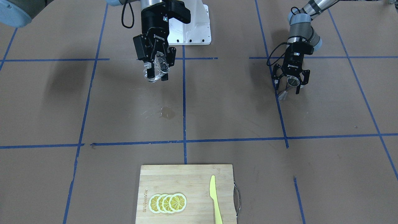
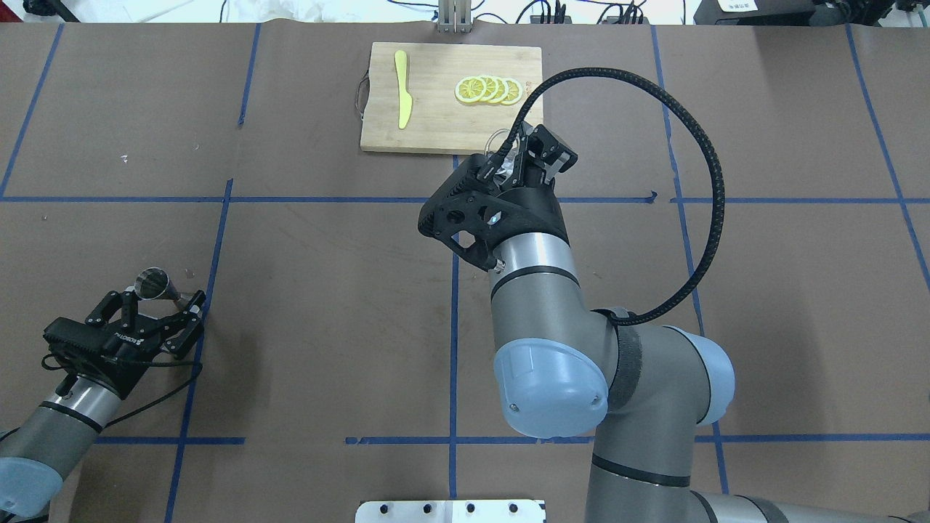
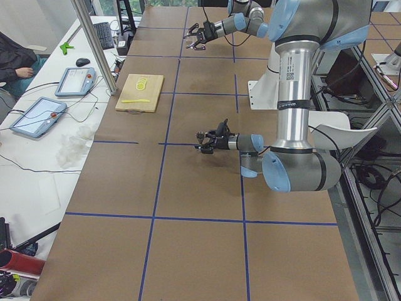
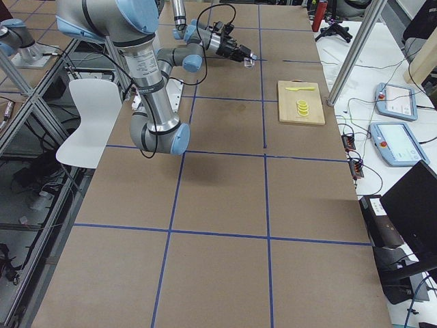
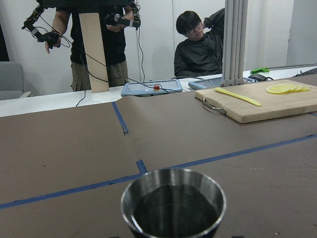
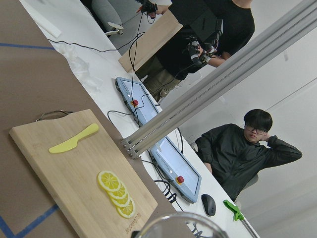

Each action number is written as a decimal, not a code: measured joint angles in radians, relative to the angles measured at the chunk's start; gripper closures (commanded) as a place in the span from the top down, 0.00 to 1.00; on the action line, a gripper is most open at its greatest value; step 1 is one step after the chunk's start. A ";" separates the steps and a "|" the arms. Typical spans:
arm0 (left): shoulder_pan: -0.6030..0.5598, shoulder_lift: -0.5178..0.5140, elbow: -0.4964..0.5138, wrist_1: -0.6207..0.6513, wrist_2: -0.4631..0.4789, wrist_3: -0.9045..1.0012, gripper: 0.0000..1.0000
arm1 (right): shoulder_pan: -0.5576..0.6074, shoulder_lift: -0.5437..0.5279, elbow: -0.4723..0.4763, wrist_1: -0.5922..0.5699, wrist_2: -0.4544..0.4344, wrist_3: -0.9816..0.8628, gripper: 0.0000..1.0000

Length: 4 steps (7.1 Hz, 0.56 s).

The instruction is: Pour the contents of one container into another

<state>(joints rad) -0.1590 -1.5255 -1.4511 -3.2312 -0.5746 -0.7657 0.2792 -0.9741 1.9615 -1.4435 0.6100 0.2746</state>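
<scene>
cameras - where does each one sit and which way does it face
Front-facing: across the table, looking down at the robot; both grippers, right gripper holding the glass cup, left gripper open around the jigger.
Overhead: behind the robot, looking forward; both arms.
Exterior left: table end; left arm near.
Exterior right: opposite end; right arm near.
Left wrist: over the jigger rim toward the operators.
Right wrist: tilted, over the cup rim toward the operators.
Shared: the cutting board with lemon slices and knife shows in all.

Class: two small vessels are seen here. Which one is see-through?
The glass cup in the right claw; the jigger at the open left claw is opaque steel.
</scene>
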 measured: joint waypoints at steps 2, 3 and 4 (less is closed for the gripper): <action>-0.001 0.002 -0.022 -0.026 0.044 0.007 1.00 | 0.000 0.001 0.000 0.000 0.000 0.000 0.00; -0.003 0.007 -0.041 -0.050 0.067 0.012 1.00 | 0.000 0.001 -0.001 0.000 0.000 0.000 0.00; -0.004 0.017 -0.068 -0.065 0.079 0.023 1.00 | 0.001 0.002 -0.001 0.000 0.000 0.000 0.00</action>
<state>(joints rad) -0.1630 -1.5080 -1.5191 -3.2966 -0.4957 -0.7428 0.2801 -0.9726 1.9606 -1.4435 0.6105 0.2746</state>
